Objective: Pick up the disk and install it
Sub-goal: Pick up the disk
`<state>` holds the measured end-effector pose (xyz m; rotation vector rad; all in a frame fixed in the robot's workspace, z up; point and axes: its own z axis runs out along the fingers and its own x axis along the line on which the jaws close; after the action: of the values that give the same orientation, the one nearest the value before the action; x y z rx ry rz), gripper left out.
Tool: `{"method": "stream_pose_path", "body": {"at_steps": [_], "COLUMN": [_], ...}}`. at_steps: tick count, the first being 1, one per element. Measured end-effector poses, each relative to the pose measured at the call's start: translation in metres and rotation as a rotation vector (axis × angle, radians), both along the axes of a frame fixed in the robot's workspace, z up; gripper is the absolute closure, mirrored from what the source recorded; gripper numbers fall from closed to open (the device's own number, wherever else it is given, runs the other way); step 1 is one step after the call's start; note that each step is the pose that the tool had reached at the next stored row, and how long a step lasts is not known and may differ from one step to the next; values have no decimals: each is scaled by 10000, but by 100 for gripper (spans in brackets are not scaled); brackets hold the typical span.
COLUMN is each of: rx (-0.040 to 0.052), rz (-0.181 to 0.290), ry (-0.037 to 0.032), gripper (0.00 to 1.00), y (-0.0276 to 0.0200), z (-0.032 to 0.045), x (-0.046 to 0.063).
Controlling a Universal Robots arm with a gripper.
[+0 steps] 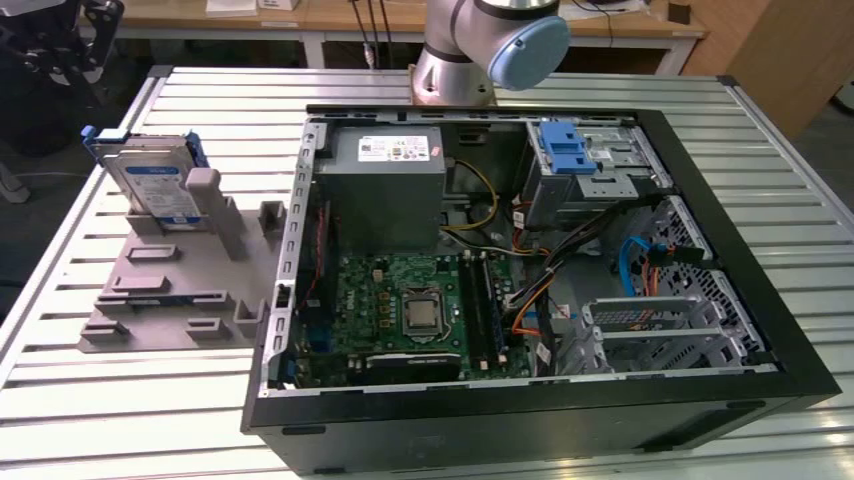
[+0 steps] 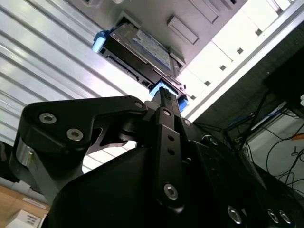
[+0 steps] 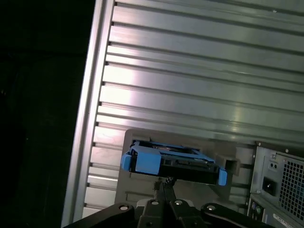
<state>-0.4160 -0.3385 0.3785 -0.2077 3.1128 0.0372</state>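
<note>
disk [image 1: 154, 185] upright in grey holder [image 1: 174, 290] on slatted table [image 1: 80, 400], exterior view's left of open computer case [image 1: 534, 410] | gripper [image 3: 164, 182] apart from disk, fingers drawn together, holding nothing | judged rigid, dense, shock-sensitive: grip blue carrier rails [image 3: 142, 161], not label face

Slatted aluminium table [image 1: 80, 400]; wooden desks [image 1: 334, 15] behind; wooden panel [image 1: 787, 50], exterior view's right.

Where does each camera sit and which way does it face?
Exterior view: high above, looking down on the open black computer case; the grey arm's base shows.
First wrist view: on the arm, facing the silver-grey hard disk in blue rails; black gripper shows.
Second wrist view: likewise, past the gripper's linkage.
All three share the disk.
</note>
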Motion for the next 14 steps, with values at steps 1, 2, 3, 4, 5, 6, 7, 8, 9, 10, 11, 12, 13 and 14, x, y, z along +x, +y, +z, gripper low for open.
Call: {"method": "stream_pose_path", "body": {"at_steps": [1,2,3,4,5,6,7,8,9,10,11,12,13,14], "rx": [0,0,0,0,0,0,0,0,0,0,0,0,0,0], "rz": [63,131,189,255,328,396,463,531,599,667,742,810,876,940], "ry": [0,1,0,1,0,0,0,0,0,0,0,0,1,1], "gripper": [89,89,89,89,89,89,89,89,89,89,89,89,89,89], "y": [0,0,0,0,0,0,0,0,0,0,0,0,0,0], "z": [0,0,0,0,0,0,0,0,0,0,0,0,0,0], "x": [0,0,0,0,0,0,0,0,0,0,0,0,0,0]}}
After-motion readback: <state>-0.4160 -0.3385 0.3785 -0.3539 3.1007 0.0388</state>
